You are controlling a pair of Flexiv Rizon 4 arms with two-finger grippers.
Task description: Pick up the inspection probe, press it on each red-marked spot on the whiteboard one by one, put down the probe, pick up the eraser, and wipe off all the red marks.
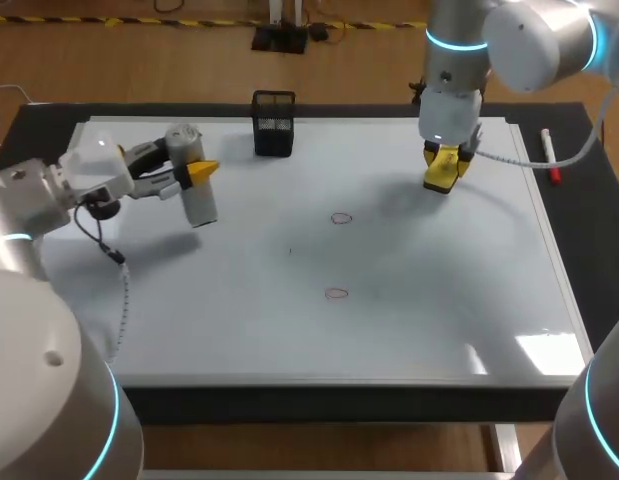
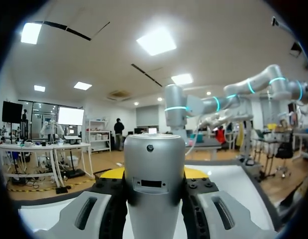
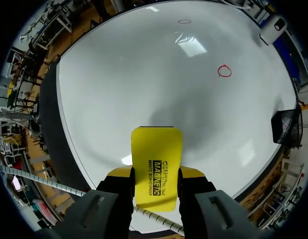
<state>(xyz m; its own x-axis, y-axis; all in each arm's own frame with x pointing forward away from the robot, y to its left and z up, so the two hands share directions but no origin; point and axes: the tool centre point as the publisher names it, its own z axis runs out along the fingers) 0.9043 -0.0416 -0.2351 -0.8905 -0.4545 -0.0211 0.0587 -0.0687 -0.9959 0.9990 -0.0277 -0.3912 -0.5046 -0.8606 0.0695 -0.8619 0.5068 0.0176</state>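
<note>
My left gripper (image 1: 201,172) is shut on the grey cylindrical probe (image 1: 199,205), held above the whiteboard's (image 1: 439,300) far left part. In the left wrist view the probe (image 2: 154,184) stands upright between the fingers and hides most of the yellow tips. My right gripper (image 1: 444,168) is shut on the yellow eraser (image 1: 441,180), above the board's far right part. In the right wrist view the eraser (image 3: 157,167) sticks out between the yellow-tipped fingers (image 3: 193,173). Two small red circles are drawn mid-board, one farther (image 1: 340,218) and one nearer (image 1: 336,293). The right wrist view shows both circles too (image 3: 224,71) (image 3: 184,21).
A black mesh holder (image 1: 273,123) stands at the board's far edge, also visible in the right wrist view (image 3: 285,127). A red-and-white marker (image 1: 550,155) lies on the dark table surface right of the board. A cable hangs from my left arm over the board's left part.
</note>
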